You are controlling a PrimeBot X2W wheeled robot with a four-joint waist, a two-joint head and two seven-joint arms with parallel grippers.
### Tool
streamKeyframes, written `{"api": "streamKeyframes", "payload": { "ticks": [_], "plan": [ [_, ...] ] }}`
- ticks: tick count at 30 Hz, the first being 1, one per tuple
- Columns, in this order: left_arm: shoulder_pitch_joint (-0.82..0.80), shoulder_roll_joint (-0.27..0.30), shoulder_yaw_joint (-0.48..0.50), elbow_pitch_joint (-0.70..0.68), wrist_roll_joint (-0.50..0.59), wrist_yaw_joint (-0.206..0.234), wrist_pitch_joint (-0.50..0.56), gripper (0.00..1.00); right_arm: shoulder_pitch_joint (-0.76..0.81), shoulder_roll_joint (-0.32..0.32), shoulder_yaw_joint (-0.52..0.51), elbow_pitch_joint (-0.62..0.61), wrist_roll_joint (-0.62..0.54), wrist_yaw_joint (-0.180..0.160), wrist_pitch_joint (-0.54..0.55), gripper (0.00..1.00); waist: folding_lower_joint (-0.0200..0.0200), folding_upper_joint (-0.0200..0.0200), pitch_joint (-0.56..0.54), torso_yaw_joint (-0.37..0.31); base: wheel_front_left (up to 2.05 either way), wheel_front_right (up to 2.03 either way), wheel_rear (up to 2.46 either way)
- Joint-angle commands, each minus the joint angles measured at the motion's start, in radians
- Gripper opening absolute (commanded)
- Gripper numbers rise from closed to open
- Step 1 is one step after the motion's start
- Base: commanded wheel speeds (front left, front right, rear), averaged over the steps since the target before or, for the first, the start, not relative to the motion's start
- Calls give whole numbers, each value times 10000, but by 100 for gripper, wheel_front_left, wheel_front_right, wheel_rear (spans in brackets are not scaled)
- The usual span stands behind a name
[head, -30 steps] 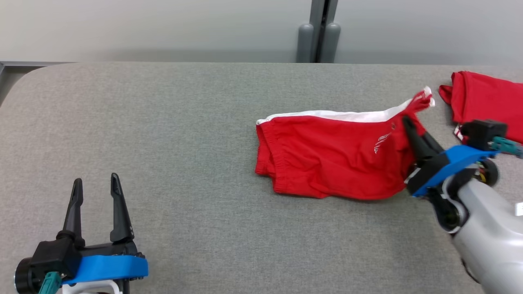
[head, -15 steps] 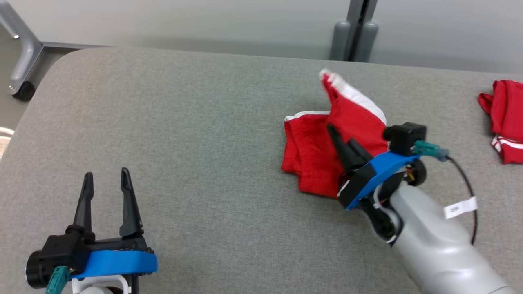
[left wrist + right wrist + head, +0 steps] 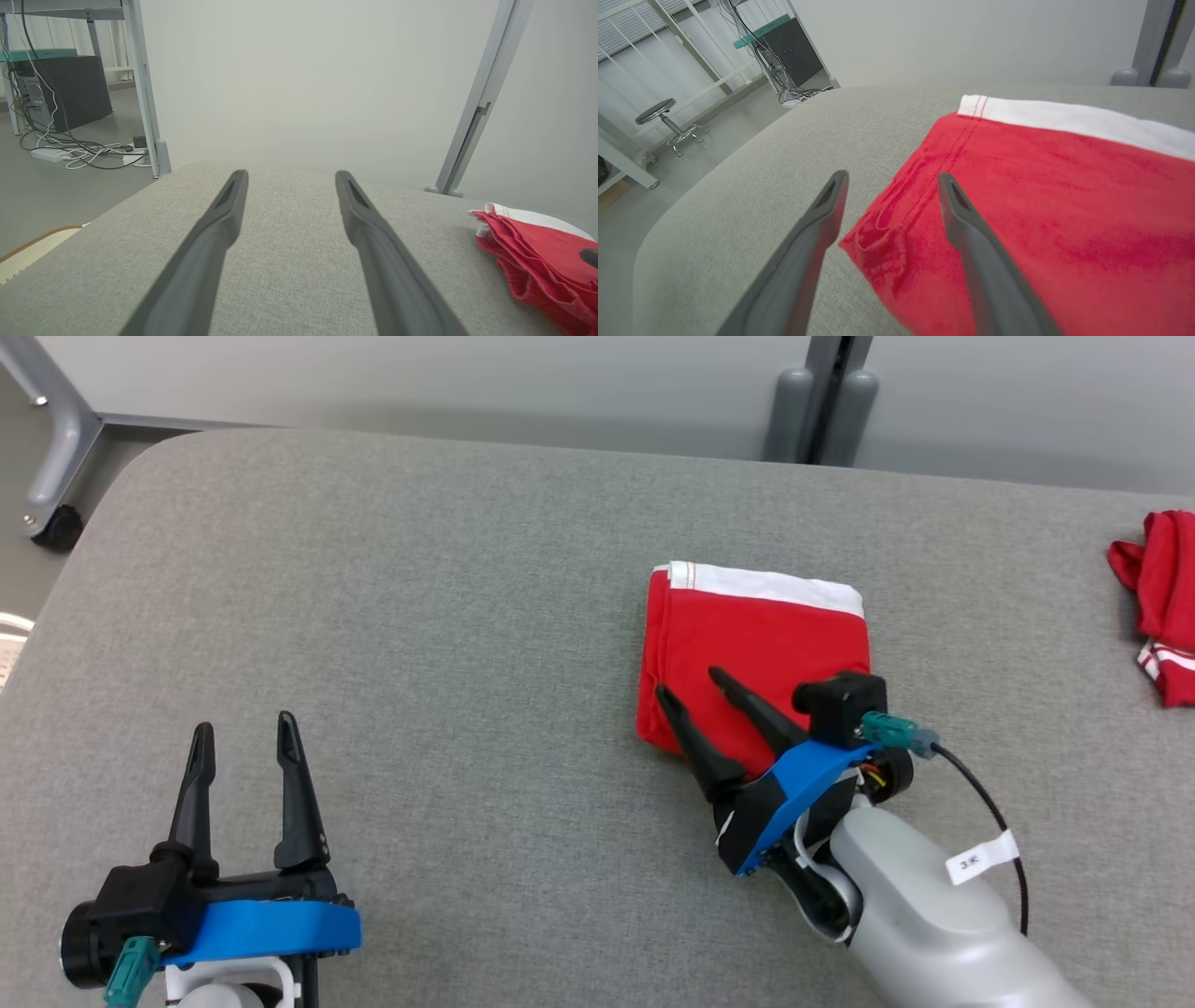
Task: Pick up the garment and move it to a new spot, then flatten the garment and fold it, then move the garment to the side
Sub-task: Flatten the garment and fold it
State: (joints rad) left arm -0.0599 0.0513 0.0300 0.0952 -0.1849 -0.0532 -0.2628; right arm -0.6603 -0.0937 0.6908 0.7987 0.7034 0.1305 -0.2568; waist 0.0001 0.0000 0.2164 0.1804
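The garment (image 3: 756, 649) is a pair of red shorts with a white band along its far edge, folded into a compact rectangle right of the table's centre; it also shows as a red heap (image 3: 542, 256) at the right of the left wrist view. My right gripper (image 3: 691, 683) stands open over the garment's (image 3: 1041, 219) near-left corner, holding nothing; one finger lies over the cloth, the other over bare table. My left gripper (image 3: 243, 733) rests open at the lower left, far from the cloth, with only grey table between its fingers (image 3: 219, 228).
The table (image 3: 420, 616) is grey fabric with a rounded left corner. A second red garment (image 3: 1162, 602) lies at its right edge. A grey post (image 3: 817, 406) rises behind the far edge. Beyond the left end are a frame leg on a caster (image 3: 51, 439), cables and a stool (image 3: 668, 121).
My right gripper carried the raised end of the garment over to the left, folding it in half, then opened and let go. The head camera shifted. The left gripper stayed still.
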Motion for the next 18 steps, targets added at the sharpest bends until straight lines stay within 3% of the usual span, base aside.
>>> {"api": "streamKeyframes", "payload": {
  "ticks": [1,11,18],
  "plan": [
    [-33,-15,77,-4,37,16,-22,100,175,-136,-108,-213,-159,4,-64,100,-1,0,-46,-82,0,0,0],
    [200,-14,317,10,327,-88,-22,100,1677,-1088,-3345,-3015,-1776,4,-88,100,-1,0,-342,-819,0,0,0],
    [337,-12,528,185,686,-187,-22,100,3581,-890,-5411,-4900,-3359,5,-85,100,-1,0,-618,-1426,0,0,0]
  ]
}}
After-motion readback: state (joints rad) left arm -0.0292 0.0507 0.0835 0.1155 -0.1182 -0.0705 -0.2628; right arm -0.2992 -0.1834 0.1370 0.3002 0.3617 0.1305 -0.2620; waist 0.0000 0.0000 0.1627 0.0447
